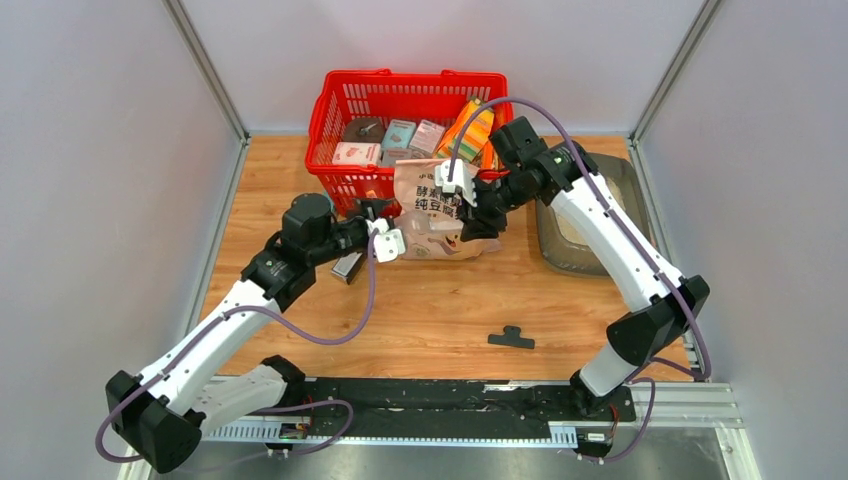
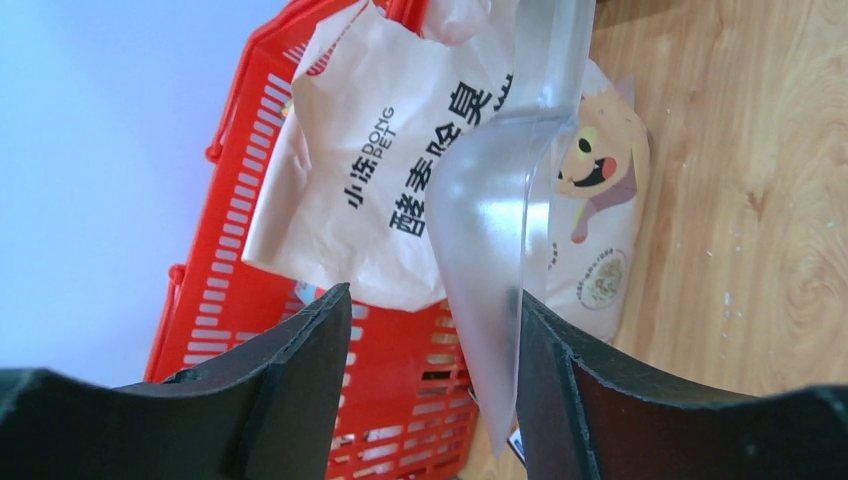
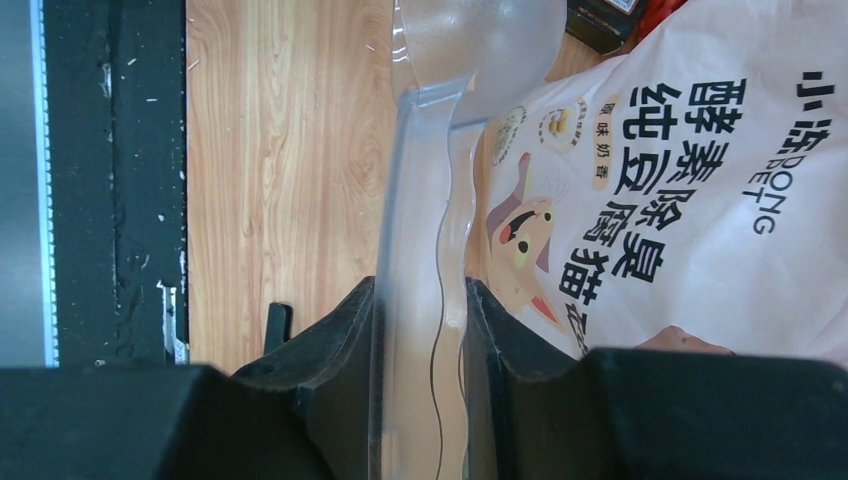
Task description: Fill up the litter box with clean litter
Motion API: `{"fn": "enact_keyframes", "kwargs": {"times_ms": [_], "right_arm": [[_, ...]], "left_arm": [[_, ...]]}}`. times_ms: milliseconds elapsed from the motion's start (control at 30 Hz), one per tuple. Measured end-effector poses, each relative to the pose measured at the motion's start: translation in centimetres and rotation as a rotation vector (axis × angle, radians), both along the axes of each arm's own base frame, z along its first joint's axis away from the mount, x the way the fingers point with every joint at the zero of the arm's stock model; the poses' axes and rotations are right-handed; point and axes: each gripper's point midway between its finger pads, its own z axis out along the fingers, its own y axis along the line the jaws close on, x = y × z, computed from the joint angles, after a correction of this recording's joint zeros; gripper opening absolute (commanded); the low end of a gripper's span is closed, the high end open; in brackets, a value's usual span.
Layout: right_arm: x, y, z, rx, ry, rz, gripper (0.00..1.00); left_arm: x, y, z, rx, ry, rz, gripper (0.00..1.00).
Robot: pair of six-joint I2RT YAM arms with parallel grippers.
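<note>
The grey-brown litter box (image 1: 572, 250) sits at the right of the table, partly under my right arm. Next to the red basket (image 1: 340, 110), the cream cat-printed litter bag (image 1: 432, 215) stands. My right gripper (image 1: 468, 222) (image 3: 420, 285) is shut on the handle of a clear plastic scoop (image 3: 425, 200) in front of the bag. My left gripper (image 1: 378, 212) (image 2: 430, 300) is open. The scoop's bowl (image 2: 490, 230) hangs between its fingers, its tip against the right one and well apart from the left. A few pale grains of litter (image 2: 727, 298) lie on the wood.
The basket holds several packets and boxes. A small black T-shaped piece (image 1: 511, 338) lies on the wood near the front. Grey walls close in the table on the left, right and back. A black strip (image 3: 110, 180) runs along the near edge.
</note>
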Motion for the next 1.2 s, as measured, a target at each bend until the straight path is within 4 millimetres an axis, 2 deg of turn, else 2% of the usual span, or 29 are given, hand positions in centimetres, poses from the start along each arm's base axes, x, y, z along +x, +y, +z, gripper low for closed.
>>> {"fn": "enact_keyframes", "kwargs": {"times_ms": [133, 233, 267, 400, 467, 533, 567, 600, 700, 733, 800, 900, 967, 1033, 1133, 1200], "right_arm": [[0.0, 0.2, -0.2, 0.008, 0.049, -0.013, 0.0], [0.2, 0.6, -0.1, 0.015, 0.078, -0.01, 0.0], [0.6, 0.9, 0.0, 0.021, 0.081, -0.009, 0.0], [0.8, 1.2, -0.2, 0.035, 0.137, -0.017, 0.0], [1.0, 0.8, -0.3, 0.037, 0.16, -0.038, 0.0], [1.3, 0.5, -0.2, 0.049, 0.18, -0.056, 0.07], [1.3, 0.4, -0.1, 0.053, 0.186, -0.061, 0.33], [1.3, 0.4, -0.1, 0.056, 0.191, -0.064, 0.46], [1.5, 0.2, 0.4, 0.067, 0.206, -0.098, 0.69], [1.7, 0.0, 0.7, 0.075, 0.213, -0.121, 0.73], [2.1, -0.6, 2.0, 0.126, 0.228, -0.189, 0.88], [4.6, -3.2, 5.1, 0.286, 0.21, -0.394, 0.96], [5.7, -6.0, 7.0, 0.412, 0.195, -0.56, 0.96], [6.2, -7.4, 8.7, 0.512, 0.178, -0.65, 0.96], [5.5, -6.3, 11.1, 0.632, 0.22, -0.641, 0.95], [5.2, -5.2, 11.6, 0.677, 0.281, -0.616, 0.94]], "left_arm": [[0.3, -1.5, -0.1, 0.002, -0.028, -0.032, 0.55], [0.2, -3.1, -0.1, -0.001, -0.084, -0.063, 0.34], [0.1, -3.5, -0.1, -0.007, -0.104, -0.071, 0.2], [1.4, -4.0, -0.5, 0.022, -0.163, -0.05, 0.0], [1.9, -4.4, -0.6, 0.032, -0.17, -0.046, 0.0], [2.3, -4.8, -0.4, 0.035, -0.187, -0.045, 0.0], [2.3, -4.8, -0.3, 0.035, -0.191, -0.044, 0.0], [2.4, -4.8, -0.2, 0.033, -0.195, -0.041, 0.0], [2.6, -4.6, -0.2, 0.03, -0.166, -0.014, 0.0], [2.6, -4.5, -0.3, 0.029, -0.138, -0.001, 0.0], [2.7, -4.2, -0.4, 0.023, -0.086, 0.024, 0.0], [2.7, -3.8, 0.1, -0.02, 0.003, 0.065, 0.0], [2.5, -3.7, 0.5, -0.063, 0.071, 0.093, 0.0], [2.3, -3.7, 1.0, -0.105, 0.128, 0.11, 0.0], [1.8, -4.2, 1.8, -0.16, 0.201, 0.108, 0.0], [1.7, -4.7, 2.3, -0.188, 0.232, 0.098, 0.0]]}}
